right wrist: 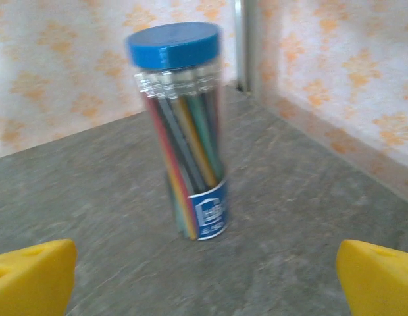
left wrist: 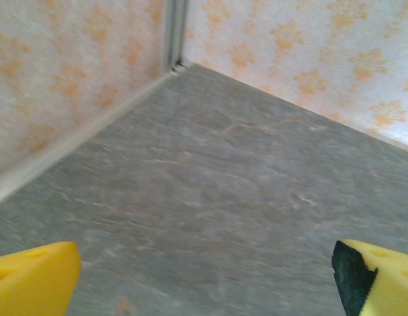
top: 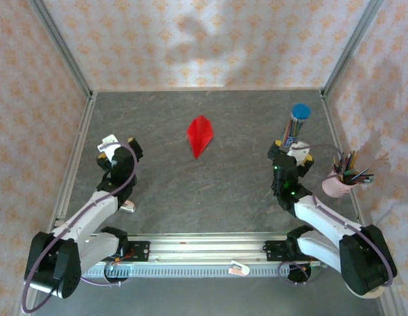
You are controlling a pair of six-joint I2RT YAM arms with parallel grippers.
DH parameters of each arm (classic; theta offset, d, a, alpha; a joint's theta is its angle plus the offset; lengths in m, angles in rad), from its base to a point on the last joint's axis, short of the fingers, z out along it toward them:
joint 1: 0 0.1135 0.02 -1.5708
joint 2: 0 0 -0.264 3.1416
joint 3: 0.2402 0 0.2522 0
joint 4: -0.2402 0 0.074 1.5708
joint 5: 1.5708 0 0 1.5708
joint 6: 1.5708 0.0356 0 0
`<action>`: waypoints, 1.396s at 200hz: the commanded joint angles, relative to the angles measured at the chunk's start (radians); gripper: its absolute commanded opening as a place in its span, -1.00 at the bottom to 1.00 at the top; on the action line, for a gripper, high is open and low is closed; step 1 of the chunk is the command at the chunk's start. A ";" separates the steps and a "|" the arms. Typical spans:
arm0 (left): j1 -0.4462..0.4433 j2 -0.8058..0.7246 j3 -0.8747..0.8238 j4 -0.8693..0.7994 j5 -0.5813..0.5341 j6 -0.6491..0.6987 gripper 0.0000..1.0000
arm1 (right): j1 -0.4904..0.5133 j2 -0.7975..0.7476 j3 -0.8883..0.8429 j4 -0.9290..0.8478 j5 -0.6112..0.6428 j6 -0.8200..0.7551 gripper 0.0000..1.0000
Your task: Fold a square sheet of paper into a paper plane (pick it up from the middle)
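The red paper lies folded into a narrow pointed paper plane on the grey table, mid-back, its tip toward the near side. Nothing touches it. My left gripper stands well to its left and is open; in the left wrist view its yellow fingers sit wide apart over bare table, with nothing between them. My right gripper stands well to the right of the plane, also open and empty, with its yellow fingertips at the frame's lower corners.
A blue-capped tube of coloured pencils stands upright just beyond my right gripper. A pink cup of pencils sits at the right edge. Patterned walls close in three sides, and a metal rail runs along the near edge.
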 commanded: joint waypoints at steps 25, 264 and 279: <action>0.086 -0.036 -0.175 0.337 -0.021 0.142 0.99 | -0.117 0.078 -0.072 0.228 -0.074 -0.065 0.99; 0.204 0.513 -0.192 0.998 0.465 0.332 0.99 | -0.286 0.524 -0.136 0.859 -0.457 -0.161 1.00; 0.202 0.513 -0.192 0.997 0.463 0.333 0.99 | -0.289 0.521 -0.132 0.848 -0.461 -0.159 1.00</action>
